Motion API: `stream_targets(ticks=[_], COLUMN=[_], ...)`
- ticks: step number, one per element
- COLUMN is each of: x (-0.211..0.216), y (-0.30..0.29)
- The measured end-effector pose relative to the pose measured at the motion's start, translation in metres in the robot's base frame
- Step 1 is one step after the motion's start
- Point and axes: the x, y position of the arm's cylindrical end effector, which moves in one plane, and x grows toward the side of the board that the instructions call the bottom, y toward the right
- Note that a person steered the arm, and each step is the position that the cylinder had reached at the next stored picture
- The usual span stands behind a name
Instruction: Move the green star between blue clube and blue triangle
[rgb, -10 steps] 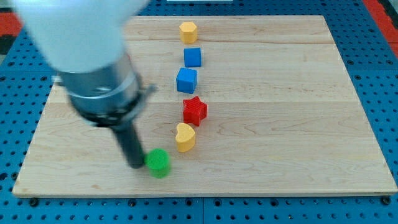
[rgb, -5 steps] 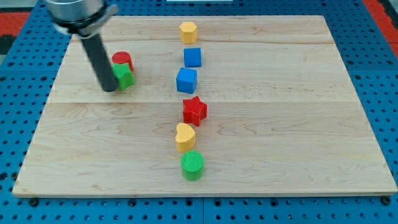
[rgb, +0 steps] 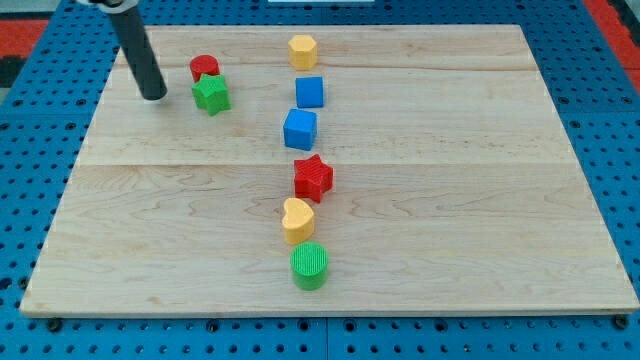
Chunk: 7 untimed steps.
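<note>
The green star (rgb: 211, 95) lies on the wooden board (rgb: 450, 200) at the view's upper left, touching a red cylinder (rgb: 204, 68) just above it. My tip (rgb: 154, 96) rests on the board to the left of the green star, with a gap between them. Two blue blocks stand in the middle column: one (rgb: 310, 92) nearer the view's top, which looks like a cube, and one (rgb: 300, 130) just below it; I cannot tell their shapes for sure.
The middle column also holds a yellow block (rgb: 302, 50) at the top, then below the blue blocks a red star (rgb: 313, 178), a yellow heart (rgb: 297, 220) and a green cylinder (rgb: 309, 266).
The arm swept from the lower left up to the upper left. The green star and red cylinder moved slightly up. The green cylinder went right, below the yellow heart.
</note>
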Motion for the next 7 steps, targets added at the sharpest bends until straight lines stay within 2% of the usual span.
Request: stream_targets(ticks=[1,3,5,6,7], x=[-0.005,0.015,0.025,0.027,0.033], y=[0.043,0.096,0.098,0.140,0.125])
